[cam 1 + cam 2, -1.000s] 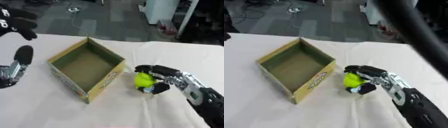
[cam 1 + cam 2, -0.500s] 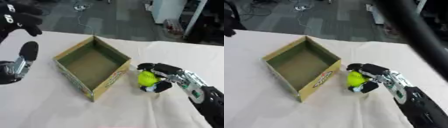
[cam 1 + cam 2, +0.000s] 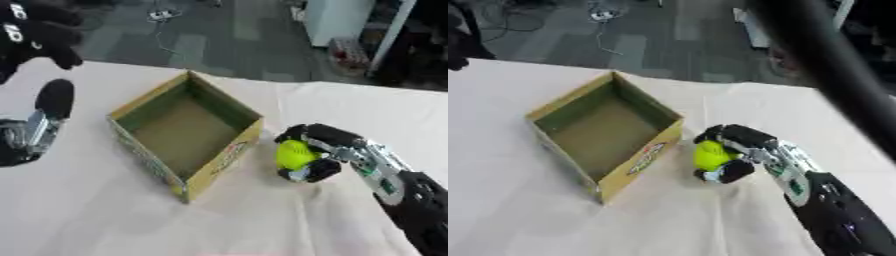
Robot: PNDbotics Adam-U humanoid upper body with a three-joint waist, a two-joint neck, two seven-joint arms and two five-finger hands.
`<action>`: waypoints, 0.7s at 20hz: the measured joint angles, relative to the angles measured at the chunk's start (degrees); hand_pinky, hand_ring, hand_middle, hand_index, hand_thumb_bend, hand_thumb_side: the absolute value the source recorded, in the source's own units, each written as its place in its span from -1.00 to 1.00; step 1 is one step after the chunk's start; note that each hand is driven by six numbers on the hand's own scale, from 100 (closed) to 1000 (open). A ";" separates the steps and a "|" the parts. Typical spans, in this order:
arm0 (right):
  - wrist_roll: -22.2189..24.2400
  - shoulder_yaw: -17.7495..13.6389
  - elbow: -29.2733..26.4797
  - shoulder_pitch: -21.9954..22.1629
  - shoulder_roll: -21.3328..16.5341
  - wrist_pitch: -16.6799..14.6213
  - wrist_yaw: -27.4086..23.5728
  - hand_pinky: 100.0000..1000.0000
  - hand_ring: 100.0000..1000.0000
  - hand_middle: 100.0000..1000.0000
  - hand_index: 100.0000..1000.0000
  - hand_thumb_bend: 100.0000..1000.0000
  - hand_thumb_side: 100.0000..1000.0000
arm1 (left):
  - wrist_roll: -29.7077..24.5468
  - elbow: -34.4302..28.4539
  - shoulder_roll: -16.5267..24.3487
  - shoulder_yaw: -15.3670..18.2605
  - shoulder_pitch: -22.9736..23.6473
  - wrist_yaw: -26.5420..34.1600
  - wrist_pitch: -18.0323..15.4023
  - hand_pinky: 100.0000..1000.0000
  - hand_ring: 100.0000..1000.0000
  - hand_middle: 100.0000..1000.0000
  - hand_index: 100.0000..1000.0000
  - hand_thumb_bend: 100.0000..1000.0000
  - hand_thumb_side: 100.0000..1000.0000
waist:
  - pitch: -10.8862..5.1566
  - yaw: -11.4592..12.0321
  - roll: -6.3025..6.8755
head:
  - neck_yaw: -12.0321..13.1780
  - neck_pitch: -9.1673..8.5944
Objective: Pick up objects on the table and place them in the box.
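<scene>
While the black right forearm comes in from the lower right corner, the right hand is closed around a small yellow-green ball; the dark fingers curl over its top and the thumb presses from below. The ball sits low, at the level of the white cloth-covered table, but I cannot tell if it touches the cloth. Just beside the ball, on its left, stands an open brown cardboard box with a printed side wall, one corner turned to the viewer; inside I see only its bare floor. At the left edge the left hand is held up, well apart from the box, with relaxed fingers holding nothing.
</scene>
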 measured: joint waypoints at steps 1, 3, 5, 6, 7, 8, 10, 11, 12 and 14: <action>-1.36 -0.01 0.00 0.21 -0.04 0.12 -0.93 -1.00 -1.00 -1.00 -0.81 -1.00 -0.29 | -0.05 0.00 0.00 0.00 0.00 0.00 0.05 -0.24 -0.03 0.39 0.42 -1.00 0.37 | 0.00 -0.02 0.01 | -0.01 -0.07; -4.59 0.09 -0.51 0.46 -0.22 0.34 -2.31 -1.00 -1.00 -1.00 -0.93 -1.00 -0.25 | -0.07 0.00 0.00 0.00 0.03 0.00 0.05 -0.24 -0.03 0.39 0.42 -1.00 0.37 | -0.01 -0.04 0.01 | -0.03 -0.08; -7.83 0.55 -1.25 0.82 -0.49 0.62 -2.96 -1.00 -1.00 -1.00 -0.96 -1.00 -0.27 | -0.12 0.00 0.00 0.00 0.07 0.00 0.02 -0.24 -0.03 0.39 0.42 -1.00 0.37 | -0.01 -0.06 0.02 | -0.27 -0.08; -9.17 0.88 -1.47 1.04 -0.52 0.80 -3.06 -1.00 -1.00 -1.00 -0.97 -1.00 -0.27 | -0.16 0.00 0.00 0.00 0.09 0.00 -0.01 -0.24 -0.03 0.39 0.42 -1.00 0.37 | -0.01 -0.06 0.03 | -0.43 -0.08; -10.29 1.26 -1.72 1.15 -0.53 1.03 -3.20 -1.00 -1.00 -1.00 -0.97 -1.00 -0.27 | -0.17 0.00 0.00 0.00 0.11 0.00 -0.01 -0.24 -0.03 0.38 0.42 -1.00 0.37 | -0.01 -0.07 0.03 | -0.48 -0.08; -11.09 1.54 -2.04 1.16 -0.53 1.28 -3.37 -1.00 -1.00 -1.00 -0.98 -1.00 -0.26 | -0.18 0.00 0.00 0.00 0.14 0.00 -0.02 -0.24 -0.03 0.38 0.42 -1.00 0.37 | -0.01 -0.07 0.03 | -0.53 -0.08; -12.06 1.91 -2.96 1.16 -0.55 1.93 -3.86 -1.00 -1.00 -1.00 -0.98 -1.00 -0.26 | -0.20 0.00 0.00 0.00 0.47 0.00 -0.01 -0.24 -0.03 0.38 0.42 -1.00 0.37 | -0.05 -0.12 0.03 | -0.55 -0.08; -12.23 2.02 -3.60 1.16 -0.58 2.33 -4.23 -1.00 -1.00 -1.00 -0.98 -1.00 -0.26 | -0.21 0.00 0.00 0.00 0.58 0.00 0.00 -0.24 -0.03 0.38 0.42 -1.00 0.37 | -0.15 -0.23 0.03 | -0.55 -0.08; -12.22 2.15 -4.25 1.15 -0.71 2.82 -4.67 -1.00 -1.00 -1.00 -0.98 -1.00 -0.27 | -0.21 0.00 0.01 0.00 0.59 0.00 0.00 -0.24 -0.03 0.38 0.42 -1.00 0.37 | -0.29 -0.32 0.03 | -0.55 -0.08; -11.80 2.21 -5.62 1.12 -1.33 4.12 -5.83 -1.00 -1.00 -1.00 -0.98 -1.00 -0.16 | -0.22 0.00 0.02 0.00 0.73 0.00 0.01 -0.24 -0.03 0.38 0.42 -1.00 0.37 | -0.56 -0.47 0.04 | -0.55 -0.07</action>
